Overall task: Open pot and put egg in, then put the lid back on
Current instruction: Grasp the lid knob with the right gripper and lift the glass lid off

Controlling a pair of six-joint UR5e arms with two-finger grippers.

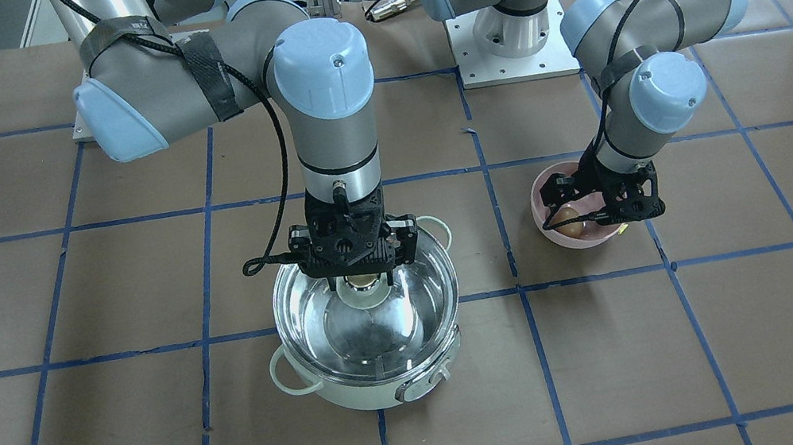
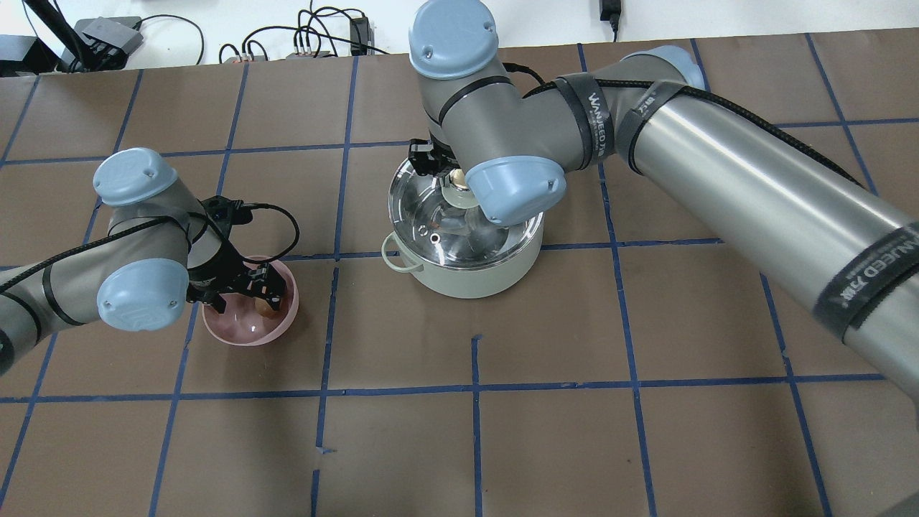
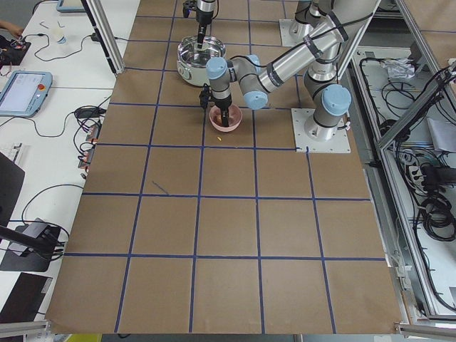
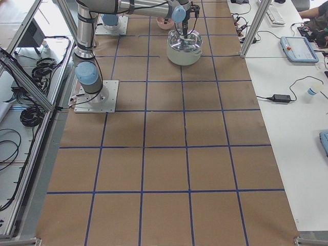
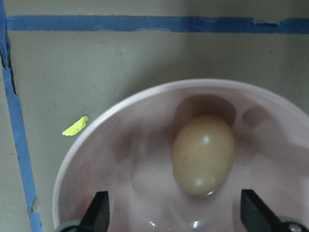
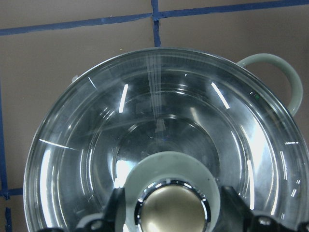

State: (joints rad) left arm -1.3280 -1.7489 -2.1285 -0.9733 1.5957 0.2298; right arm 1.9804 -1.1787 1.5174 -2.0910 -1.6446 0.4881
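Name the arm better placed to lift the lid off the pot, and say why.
Right. The right gripper is already over the lid, its fingers on either side of the knob, with the lid on the pot. The left gripper is open over the egg in the pink bowl.

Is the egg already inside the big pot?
No, the egg lies in the pink bowl under the left gripper, apart from the pot, which has its lid on.

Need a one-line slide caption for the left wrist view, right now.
Brown egg resting in the pink bowl, left gripper open with its fingers on either side.
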